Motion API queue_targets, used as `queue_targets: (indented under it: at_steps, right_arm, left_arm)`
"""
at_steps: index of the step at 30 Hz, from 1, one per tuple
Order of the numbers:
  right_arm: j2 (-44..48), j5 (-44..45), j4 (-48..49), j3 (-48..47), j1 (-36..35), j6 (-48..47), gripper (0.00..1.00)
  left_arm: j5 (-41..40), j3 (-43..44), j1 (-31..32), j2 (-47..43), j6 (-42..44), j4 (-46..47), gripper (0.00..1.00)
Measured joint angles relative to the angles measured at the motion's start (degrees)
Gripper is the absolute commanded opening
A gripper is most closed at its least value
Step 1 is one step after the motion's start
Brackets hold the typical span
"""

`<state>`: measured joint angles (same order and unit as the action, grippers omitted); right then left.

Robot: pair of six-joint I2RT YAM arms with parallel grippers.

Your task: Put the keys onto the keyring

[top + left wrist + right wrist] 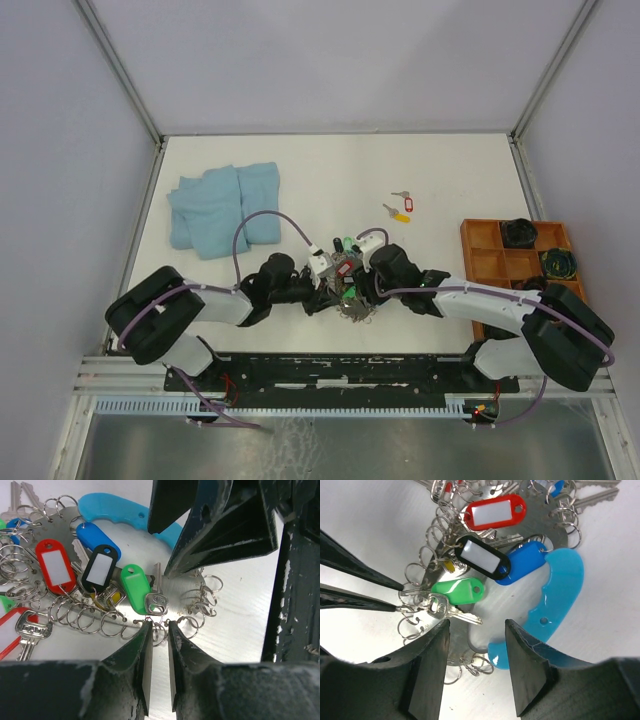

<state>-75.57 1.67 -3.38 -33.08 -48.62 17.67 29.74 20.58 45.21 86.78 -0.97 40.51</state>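
Left wrist: left tool (157, 626) barely parted beside green-tagged key (155, 603), right tool (477, 630) spread over it; threading looks next, needing a firm pinch.

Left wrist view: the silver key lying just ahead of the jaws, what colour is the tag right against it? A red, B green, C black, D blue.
B: the green tag lies right against the silver key, and the right wrist view shows the same pair together.
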Motion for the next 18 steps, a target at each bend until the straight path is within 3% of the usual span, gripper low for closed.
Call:
queue_targets:
  at_steps: [8,18]
  right_arm:
    - [1.73,2.47,1.16,1.81,0.00,-0.02,0.58]
    - [3.54,4.85,2.60,3.30,0.00,0.00,0.63]
  left_arm:
    - [-11.69,4.87,4.92,-5.97,-9.44,-13.55,0.24]
    - [-19.34,14.16,7.67,-4.55,-15.13,-30.71,0.22]
